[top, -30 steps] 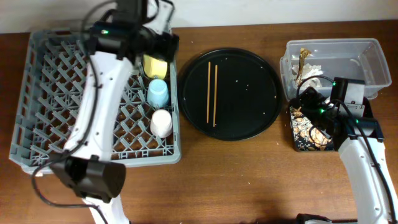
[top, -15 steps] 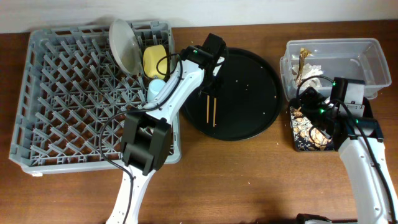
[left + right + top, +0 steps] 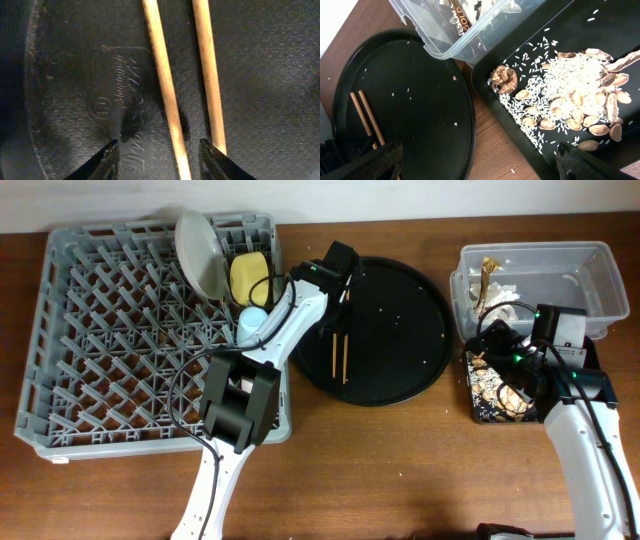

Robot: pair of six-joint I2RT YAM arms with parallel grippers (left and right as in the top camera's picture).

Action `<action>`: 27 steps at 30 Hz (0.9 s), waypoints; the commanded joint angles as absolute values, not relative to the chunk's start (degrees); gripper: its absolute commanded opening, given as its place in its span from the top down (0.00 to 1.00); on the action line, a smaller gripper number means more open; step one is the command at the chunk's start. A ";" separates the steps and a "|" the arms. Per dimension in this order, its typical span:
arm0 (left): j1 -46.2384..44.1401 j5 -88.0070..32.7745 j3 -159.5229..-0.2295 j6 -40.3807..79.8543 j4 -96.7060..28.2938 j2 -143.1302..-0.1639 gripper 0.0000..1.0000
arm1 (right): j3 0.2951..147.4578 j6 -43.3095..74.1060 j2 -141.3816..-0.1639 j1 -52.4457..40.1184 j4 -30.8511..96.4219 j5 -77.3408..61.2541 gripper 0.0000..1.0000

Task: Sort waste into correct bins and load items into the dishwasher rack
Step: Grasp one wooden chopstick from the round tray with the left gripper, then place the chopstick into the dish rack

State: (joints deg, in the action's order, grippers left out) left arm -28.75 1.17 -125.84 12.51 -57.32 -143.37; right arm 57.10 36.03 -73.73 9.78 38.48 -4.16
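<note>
- Your left gripper (image 3: 160,164) hangs low over the round black tray (image 3: 400,330) with its jaws spread. One of the two chopsticks (image 3: 165,90) runs between the fingertips and the other lies just by the right tip; neither is gripped.
- Your right gripper (image 3: 480,162) is spread wide and empty at the black rectangular tray (image 3: 600,30), where the crumbly leftovers (image 3: 570,90) lie.
- The clear tub (image 3: 560,265) just behind that tray holds the crumpled tissue (image 3: 505,295).
- In the rack (image 3: 100,330), back right corner: the grey plate (image 3: 200,250) leans on edge, with the yellow bowl (image 3: 250,277) beside it and the light blue cup (image 3: 252,320) just in front.
</note>
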 commanded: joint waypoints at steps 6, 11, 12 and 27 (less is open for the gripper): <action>-28.71 2.83 -125.62 12.82 -56.62 -147.76 0.80 | 57.01 36.29 -73.78 10.15 38.30 -4.05 0.02; -28.58 3.31 -128.07 12.75 -59.46 -147.85 0.99 | 57.01 36.29 -73.78 10.15 38.30 -4.05 0.02; -28.23 4.86 -133.40 12.75 -64.88 -147.83 0.99 | 57.01 36.29 -73.78 10.15 38.33 -4.05 0.02; -16.80 9.34 -139.85 8.86 -96.64 -115.20 0.99 | 57.01 36.29 -73.78 10.15 38.30 -4.05 0.02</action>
State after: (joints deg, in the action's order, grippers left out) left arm -19.81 6.87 -151.20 6.61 -96.57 -122.80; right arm 57.08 36.03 -73.84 9.78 38.33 -4.16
